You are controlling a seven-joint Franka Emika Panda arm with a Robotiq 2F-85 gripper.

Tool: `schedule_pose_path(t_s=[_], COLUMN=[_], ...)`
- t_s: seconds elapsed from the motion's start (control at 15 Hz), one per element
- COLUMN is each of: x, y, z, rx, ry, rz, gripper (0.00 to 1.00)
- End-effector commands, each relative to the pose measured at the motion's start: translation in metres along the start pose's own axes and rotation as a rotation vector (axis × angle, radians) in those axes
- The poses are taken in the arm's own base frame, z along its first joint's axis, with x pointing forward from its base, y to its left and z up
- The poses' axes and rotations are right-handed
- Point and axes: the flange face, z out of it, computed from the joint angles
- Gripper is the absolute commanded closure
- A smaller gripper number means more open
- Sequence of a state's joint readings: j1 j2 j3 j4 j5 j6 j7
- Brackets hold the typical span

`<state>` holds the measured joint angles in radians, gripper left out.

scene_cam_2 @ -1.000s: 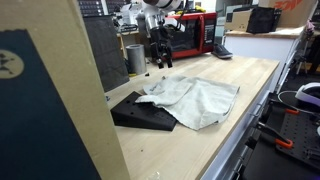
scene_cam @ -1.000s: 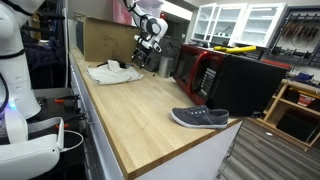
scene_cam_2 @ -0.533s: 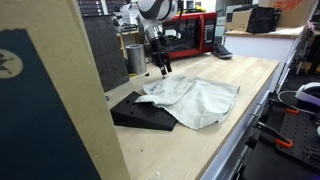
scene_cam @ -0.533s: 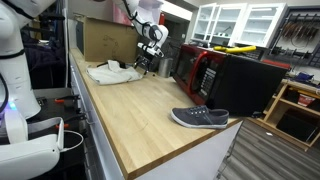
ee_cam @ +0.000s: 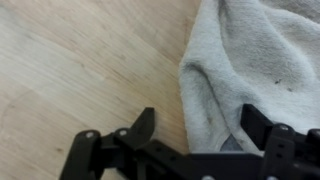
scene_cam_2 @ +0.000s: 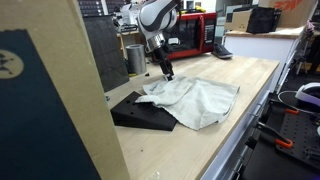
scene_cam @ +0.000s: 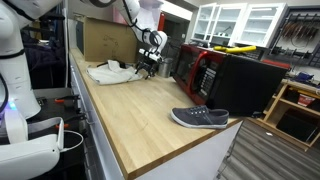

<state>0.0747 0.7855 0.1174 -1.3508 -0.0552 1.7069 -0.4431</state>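
The gripper (ee_cam: 200, 122) is released: its two fingers stand spread, with nothing clamped between them. In the wrist view one fingertip sits over bare wood just outside the hem of the grey cloth (ee_cam: 250, 50), and the other sits over the fabric, so the folded edge lies in the gap between them. Whether the fingertips touch the fabric cannot be told from these views. Compared with the frames from a second ago, the gripper (scene_cam: 150, 65) has come down and tilted toward the near corner of the cloth (scene_cam: 110, 72). It hung clear above that corner before and now stands low at it, with the jaws slightly less open. The approach to the cloth edge therefore appears largely complete, while no grasp has been made. The cloth (scene_cam_2: 200, 100) is a pale grey, soft, towel-like piece, crumpled and lying in loose folds with a thick rolled hem. It spreads away from the gripper (scene_cam_2: 166, 72) across the wooden countertop (scene_cam_2: 250, 80). Its far part drapes over a flat black wedge (scene_cam_2: 140, 112) lying beyond the cloth from the fingers. Just behind the gripper stands a metal cylinder (scene_cam_2: 135, 58). Farther behind are a cardboard box (scene_cam: 105, 40) and a red microwave (scene_cam: 200, 68). Well apart from the gripper, near the opposite end of the countertop (scene_cam: 150, 110), lies a dark grey shoe (scene_cam: 200, 118).
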Motion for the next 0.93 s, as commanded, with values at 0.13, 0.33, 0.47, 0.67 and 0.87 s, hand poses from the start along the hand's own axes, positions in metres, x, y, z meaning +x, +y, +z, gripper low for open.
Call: schedule_pose_path(t_s=[0.13, 0.33, 0.47, 0.67, 0.87], x=[-0.006, -0.011, -0.014, -0.017, -0.020], y=[-0.004, -0.007, -0.003, 0.014, 0.039], z=[0.006, 0.004, -0.002, -0.013, -0.026], rx=[0.051, 0.072, 0.086, 0.095, 0.097], ry=[-0.070, -0.104, -0.108, -0.083, -0.032], rz=[-0.034, -0.037, -0.027, 0.009, 0.060], gripper=[0.57, 0.79, 0.95, 1.00, 0.99])
